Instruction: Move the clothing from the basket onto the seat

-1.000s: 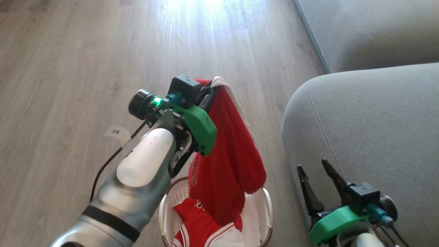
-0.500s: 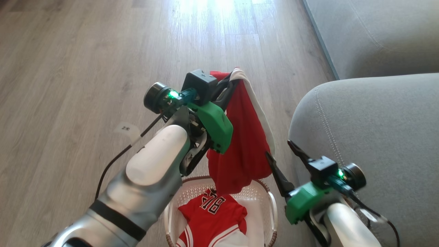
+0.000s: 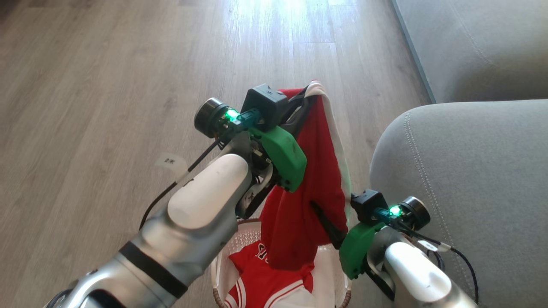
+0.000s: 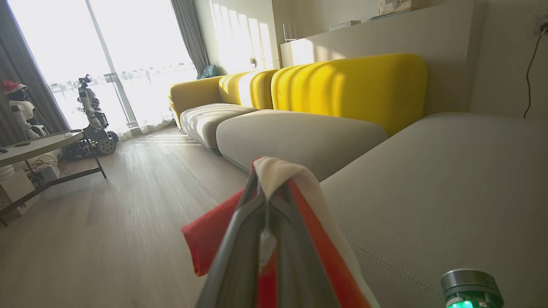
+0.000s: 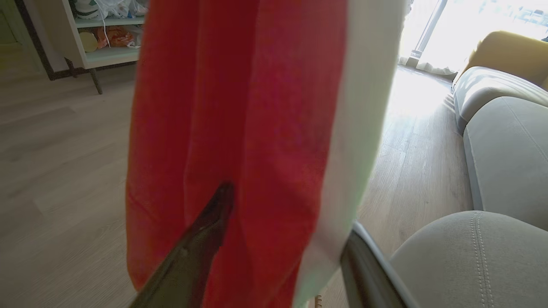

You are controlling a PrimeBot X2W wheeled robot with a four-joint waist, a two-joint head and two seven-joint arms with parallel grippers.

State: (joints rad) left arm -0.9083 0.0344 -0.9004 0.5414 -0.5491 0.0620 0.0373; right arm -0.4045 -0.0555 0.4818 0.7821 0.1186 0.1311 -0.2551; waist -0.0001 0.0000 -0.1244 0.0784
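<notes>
**Head view:** The left gripper is pinched on the top edge of the red shorts. They hang limp below it, over the basket, where the jersey lies. The right gripper sits at the lower part of the cloth, well below the left one, with the sofa just to its right. I judge the shorts are being lifted out and a second grasp is being set up.

**Left wrist view:** The left gripper has its fingers pressed together on a red-and-white fold of the shorts. The sofa lies ahead and to the right.

**Right wrist view:** The right gripper is spread wide, with the shorts hanging between its fingers. One finger rests against the red cloth and the other is at the white band. Next it probably needs to close on the cloth, then both arms carry it right over the sofa.
</notes>
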